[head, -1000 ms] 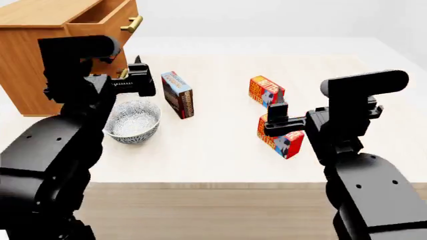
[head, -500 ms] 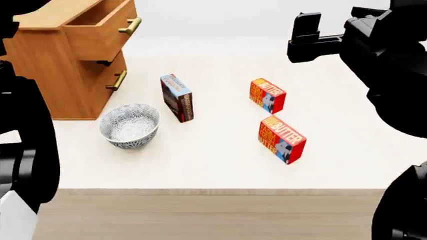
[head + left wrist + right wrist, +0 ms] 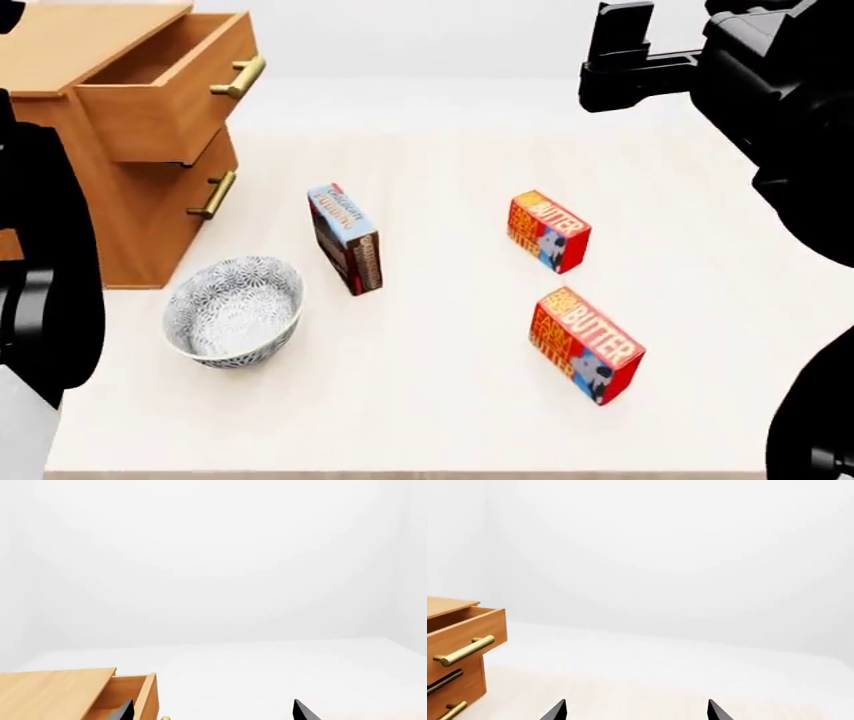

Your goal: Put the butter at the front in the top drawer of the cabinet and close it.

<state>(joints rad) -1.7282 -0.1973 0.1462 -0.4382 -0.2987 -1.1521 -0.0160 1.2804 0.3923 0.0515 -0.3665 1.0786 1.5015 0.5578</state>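
Observation:
Two red-and-orange butter cartons lie on the table: the front one point(image 3: 585, 343) and the back one point(image 3: 547, 231). The cabinet point(image 3: 80, 190) stands at far left with its top drawer point(image 3: 160, 95) pulled open and its brass handle point(image 3: 238, 77) showing. My right gripper point(image 3: 611, 58) is raised high above the table, far from the butter; in the right wrist view point(image 3: 636, 714) its jaws are wide open and empty. My left gripper point(image 3: 213, 715) is open and empty, also held high near the cabinet point(image 3: 53, 690). Both arms show in the head view.
A blue-and-brown pudding carton point(image 3: 344, 238) stands on edge between the cabinet and the butter. A patterned bowl point(image 3: 234, 310) sits in front of the cabinet. Two lower drawers with brass handles point(image 3: 211, 195) are shut. The right wrist view shows the open drawer point(image 3: 467, 630) at its left.
Both arms rose from table height to well above it. The head view has since shifted, so the cartons, bowl and cabinet sit lower and larger in frame. Nothing was grasped.

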